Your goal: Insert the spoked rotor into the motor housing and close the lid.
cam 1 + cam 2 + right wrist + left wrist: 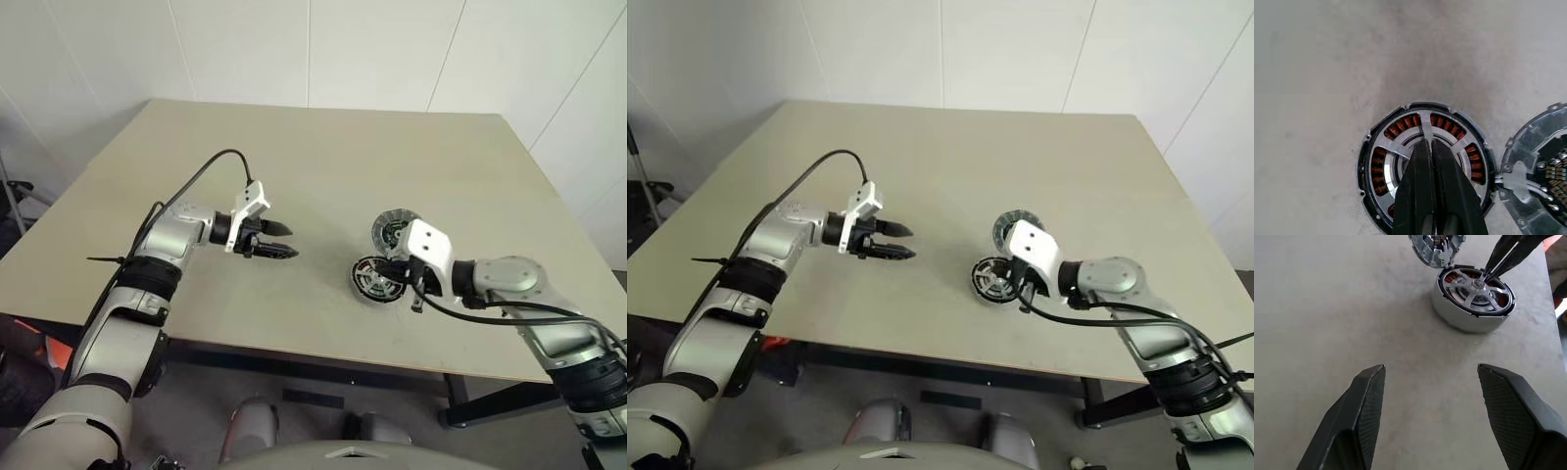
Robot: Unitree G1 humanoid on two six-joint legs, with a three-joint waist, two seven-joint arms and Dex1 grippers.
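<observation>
Spoked rotor [1422, 147] seated inside motor housing [377, 279], right of table [323, 157] centre, near the front edge. Lid [394, 230] off, just beyond the housing, touching its far rim. Right gripper [1429, 147] pressed together, empty, tips over the rotor hub. Left gripper [282, 240] spread, empty, hanging above bare table well left of the housing, pointed toward it.
</observation>
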